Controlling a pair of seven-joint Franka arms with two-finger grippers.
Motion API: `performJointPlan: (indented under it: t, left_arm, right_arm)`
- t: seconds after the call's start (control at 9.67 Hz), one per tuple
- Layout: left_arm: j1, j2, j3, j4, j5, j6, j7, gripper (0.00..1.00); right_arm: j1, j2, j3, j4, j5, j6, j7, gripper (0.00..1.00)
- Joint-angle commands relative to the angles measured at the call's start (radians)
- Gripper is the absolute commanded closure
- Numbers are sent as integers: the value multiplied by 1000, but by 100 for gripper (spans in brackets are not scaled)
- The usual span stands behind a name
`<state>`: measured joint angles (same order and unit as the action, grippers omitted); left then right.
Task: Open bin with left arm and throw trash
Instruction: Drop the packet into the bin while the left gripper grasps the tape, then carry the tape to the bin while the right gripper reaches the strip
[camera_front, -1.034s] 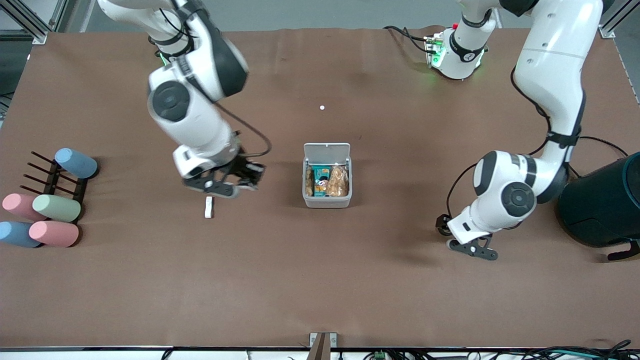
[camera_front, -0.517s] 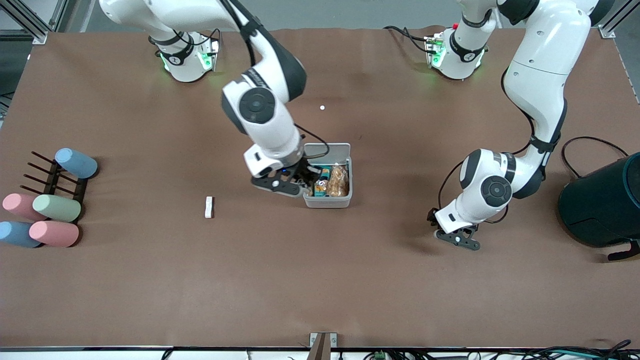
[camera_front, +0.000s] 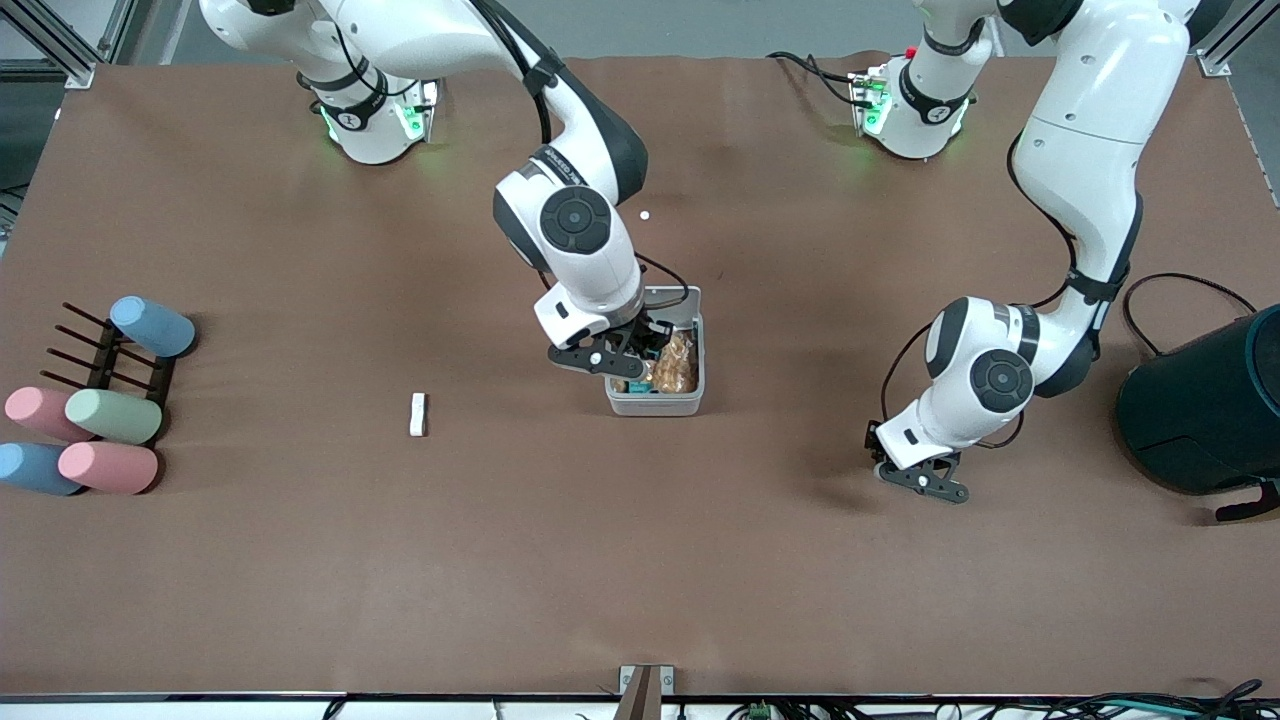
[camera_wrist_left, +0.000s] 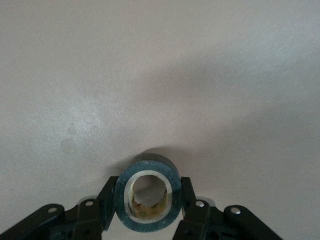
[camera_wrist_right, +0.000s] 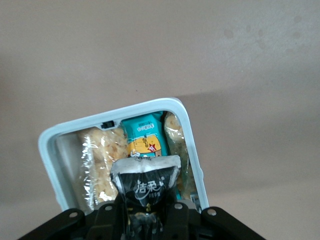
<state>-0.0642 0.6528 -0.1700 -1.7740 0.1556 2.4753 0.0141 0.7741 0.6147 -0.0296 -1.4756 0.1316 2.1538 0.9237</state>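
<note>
The bin (camera_front: 655, 405) stands mid-table with its top (camera_front: 672, 297) open; it also shows in the right wrist view (camera_wrist_right: 47, 150). My right gripper (camera_front: 625, 362) hangs over the bin's end toward the right arm. It is shut (camera_wrist_right: 145, 215) on the crumpled black wrapper (camera_wrist_right: 146, 187). My left gripper (camera_front: 905, 478) is low over the table toward the left arm's end. It is shut (camera_wrist_left: 148, 200) on the black tape ring (camera_wrist_left: 148, 165), one finger on each side. The white bar (camera_front: 417, 414) lies on the table toward the right arm's end.
Snack packets (camera_wrist_right: 142, 137) lie in the bin. A large dark teal round container (camera_front: 1210, 410) stands by the left arm's end. A black rack (camera_front: 110, 350) with pastel cylinders (camera_front: 112, 415) sits at the right arm's end. A tiny white dot (camera_front: 644, 215) lies farther from the front camera than the bin.
My right gripper has swung with the black wrapper from above the white bar to over the open bin. My left gripper has shifted a little toward the bin, coming lower.
</note>
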Motion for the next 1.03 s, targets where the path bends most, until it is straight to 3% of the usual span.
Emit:
performJointPlan:
  t: [0.0,0.31,0.72,0.93]
  left_arm:
    - [-3,-50,-84,103,7,-192,-104,100]
    - [-11,-59,-207,166,9,-263,-332,100]
    - [-181,-56,-234,197,21,-263,-688,100]
    - [-222,-51,-233,197,21,-263,-756,100]
  right_arm:
    - [19,23,-10,20,-21,-3,10,63]
    - [17,28,-13,24,-21,-3,10,17]
    - [-25,-15,-18,26,-17,-31,1,11]
    - [-129,-87,-16,12,-9,-168,-9,11]
